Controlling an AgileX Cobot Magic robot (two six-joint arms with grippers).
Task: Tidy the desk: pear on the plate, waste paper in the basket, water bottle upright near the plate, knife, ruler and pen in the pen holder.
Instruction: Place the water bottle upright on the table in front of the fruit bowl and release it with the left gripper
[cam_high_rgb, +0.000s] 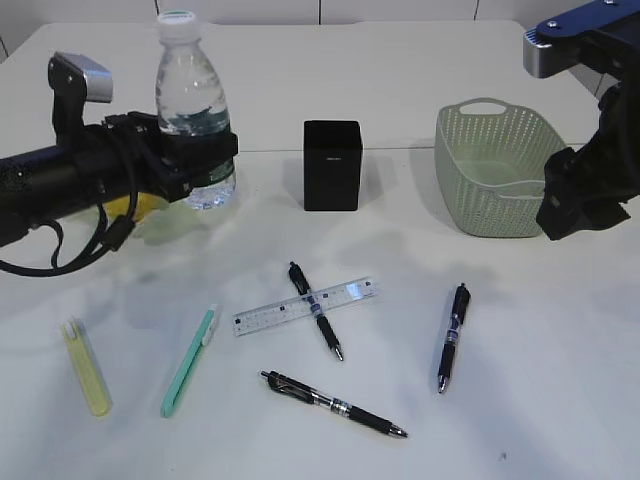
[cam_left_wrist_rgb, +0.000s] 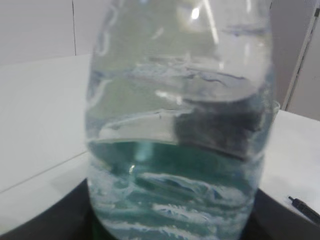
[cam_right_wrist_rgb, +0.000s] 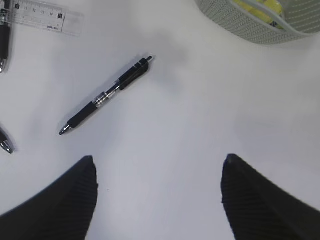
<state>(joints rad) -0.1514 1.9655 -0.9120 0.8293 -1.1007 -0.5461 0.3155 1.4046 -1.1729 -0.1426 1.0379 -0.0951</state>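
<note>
The water bottle (cam_high_rgb: 190, 95), clear with a white cap and green label, is upright in my left gripper (cam_high_rgb: 200, 160), which is shut on its lower body. The bottle (cam_left_wrist_rgb: 175, 125) fills the left wrist view. Behind that arm shows the yellow pear (cam_high_rgb: 140, 205); of the plate only a faint pale rim (cam_high_rgb: 175, 228) shows. The black pen holder (cam_high_rgb: 332, 165) stands mid-desk. The clear ruler (cam_high_rgb: 305, 305) lies across one pen (cam_high_rgb: 316, 310). My right gripper (cam_right_wrist_rgb: 157, 170) hangs open over bare desk beside the basket (cam_high_rgb: 495, 170). Yellow waste paper (cam_right_wrist_rgb: 260, 6) lies in the basket (cam_right_wrist_rgb: 240, 25).
Two more black pens (cam_high_rgb: 452, 335) (cam_high_rgb: 335, 403) lie at the front. A mint green utility knife (cam_high_rgb: 190, 360) and a flat yellow forked strip (cam_high_rgb: 87, 367) lie front left. The right wrist view shows a pen (cam_right_wrist_rgb: 107, 94) and the ruler's end (cam_right_wrist_rgb: 45, 15).
</note>
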